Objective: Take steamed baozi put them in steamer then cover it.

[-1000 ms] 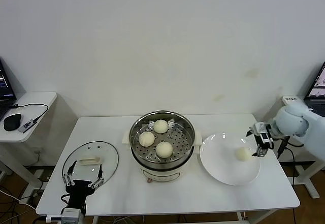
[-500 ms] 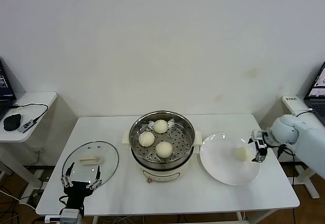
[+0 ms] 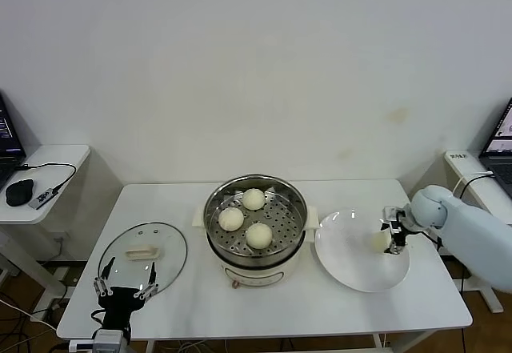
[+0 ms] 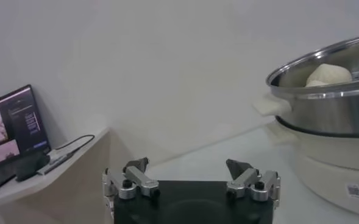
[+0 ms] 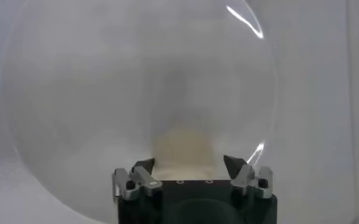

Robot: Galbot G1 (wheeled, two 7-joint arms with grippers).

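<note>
- White rectangular tabletop [image 3: 264, 309] against a plain off-white wall [image 3: 256, 73], on pale metal legs.
- Steamer [image 3: 256, 223] at the tabletop's centre: shiny steel pot on a cream base, uncovered, three steamed baozi [image 3: 253, 199] on its perforated tray.
- Glass cover [image 3: 144, 253] flat near the front left corner, cream handle up, well apart from the steamer.
- White plate [image 3: 356, 269] just right of the steamer, toward the right edge, carrying the fourth baozi [image 3: 379, 242] on its right part.
- Right gripper [image 3: 392, 237] low over the plate's right side, fingers part-way in on either side of that bun; grip or mere contact cannot be told. In the right wrist view, bun [image 5: 182, 145] between the two fingertips [image 5: 236, 164].
- Left gripper [image 3: 125, 293] at the front left edge, just in front of the cover, fingers spread wide, holding nothing.
- Low side table [image 3: 36, 189] beyond the left edge with a black mouse [image 3: 18, 192], a cable and a laptop's corner.
- Second laptop [image 3: 500, 133] on a stand past the right edge.
</note>
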